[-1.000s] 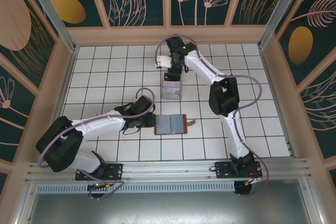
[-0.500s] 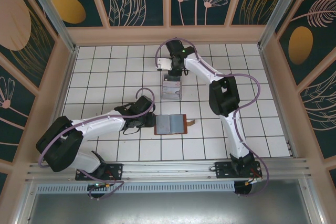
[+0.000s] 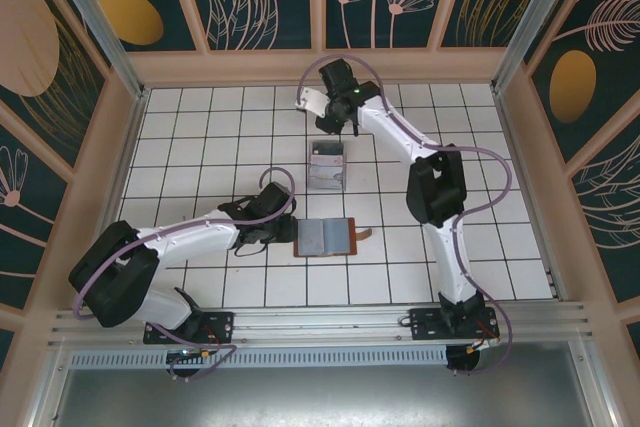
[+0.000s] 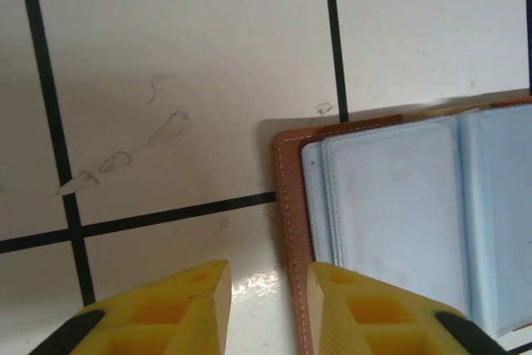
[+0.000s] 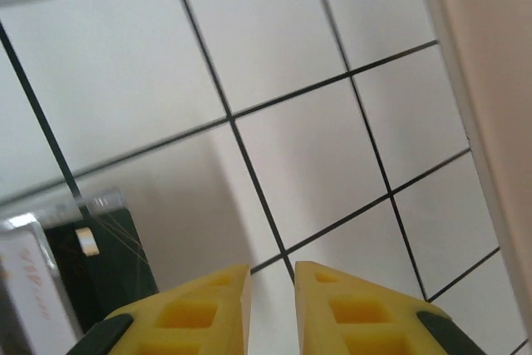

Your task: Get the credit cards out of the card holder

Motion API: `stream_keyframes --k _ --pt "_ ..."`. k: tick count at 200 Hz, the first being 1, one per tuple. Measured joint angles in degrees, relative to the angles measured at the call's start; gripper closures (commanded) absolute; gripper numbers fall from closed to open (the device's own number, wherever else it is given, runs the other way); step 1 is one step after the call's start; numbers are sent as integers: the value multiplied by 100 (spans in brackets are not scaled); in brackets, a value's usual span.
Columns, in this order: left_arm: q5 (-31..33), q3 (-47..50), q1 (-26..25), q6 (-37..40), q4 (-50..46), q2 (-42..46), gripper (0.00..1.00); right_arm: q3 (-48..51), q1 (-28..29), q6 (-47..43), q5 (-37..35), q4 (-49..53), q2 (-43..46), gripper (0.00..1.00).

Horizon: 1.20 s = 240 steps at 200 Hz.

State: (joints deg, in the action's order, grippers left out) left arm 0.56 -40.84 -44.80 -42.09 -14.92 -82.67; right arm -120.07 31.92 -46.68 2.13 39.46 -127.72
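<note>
Left fingers [image 4: 174, 313], narrowly spread, sit beside one open card holder [image 4: 391, 214]; right fingers [image 5: 199, 309], likewise spread, by one clear tray [image 3: 328, 182].

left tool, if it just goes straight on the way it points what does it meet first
Most likely the card holder: the left tool points at its brown near edge. Its height above the tiled surface is unclear, so it could touch the tiles just before that edge.

One card holder [image 3: 325, 237], one clear tray [image 3: 328, 183], two grippers: left gripper [image 4: 268, 309], right gripper [image 5: 273, 309]
</note>
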Motion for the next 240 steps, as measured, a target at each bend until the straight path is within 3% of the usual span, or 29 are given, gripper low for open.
stream_keyframes --k 135,187,240 --pt "-114 -400 83 271 236 -310 69 4743 33 5952 1117 -2041 3193 96" --pt "-177 -428 684 487 275 -321 67 5471 310 7453 1558 -2173 3639 97" --pt "-114 -428 1152 754 269 -61 61 6067 907 8247 1757 -2181 3748 92"
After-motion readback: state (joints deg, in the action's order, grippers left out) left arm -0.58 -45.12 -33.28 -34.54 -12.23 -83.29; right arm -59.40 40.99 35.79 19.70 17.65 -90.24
